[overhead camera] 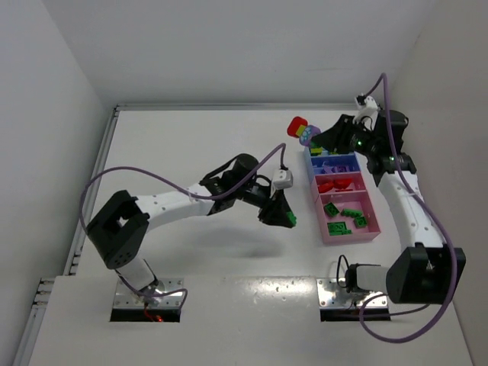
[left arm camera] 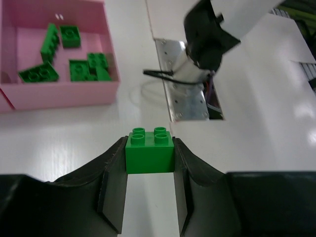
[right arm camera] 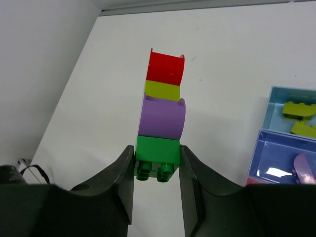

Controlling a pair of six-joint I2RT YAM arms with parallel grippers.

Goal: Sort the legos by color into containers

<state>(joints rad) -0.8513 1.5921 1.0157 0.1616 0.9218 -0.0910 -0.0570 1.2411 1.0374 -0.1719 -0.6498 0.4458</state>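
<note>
- The left gripper [overhead camera: 280, 215] is positioned above the table [overhead camera: 191, 152]. It is at 9 o'clock from the nearest pink tray [overhead camera: 349, 238] and apart from it.
- A single green brick [left arm camera: 149, 153] is clamped between the left fingers with its studs up. The jaws are set narrow, to the brick's width.
- A stack of four bricks [right arm camera: 160, 113] is carried by the right gripper [right arm camera: 157, 165], at 11 o'clock from the tray row.
- The stack is gripped by its green end piece. Purple, yellow-green and red pieces follow outward from the jaws.
- The trays are arranged in one row running from 12 to 6 o'clock in the top view.
- Yellow-green bricks [right arm camera: 296, 111] are contained in the teal tray [right arm camera: 276, 113] at the far end.
- Purple bricks [overhead camera: 328, 164] are contained in the blue tray [right arm camera: 266, 148] next to it.
- Red bricks [overhead camera: 333, 185] are contained in the second pink tray [overhead camera: 357, 181].
- Loose green bricks [overhead camera: 339, 217] are contained in the nearest pink tray.
</note>
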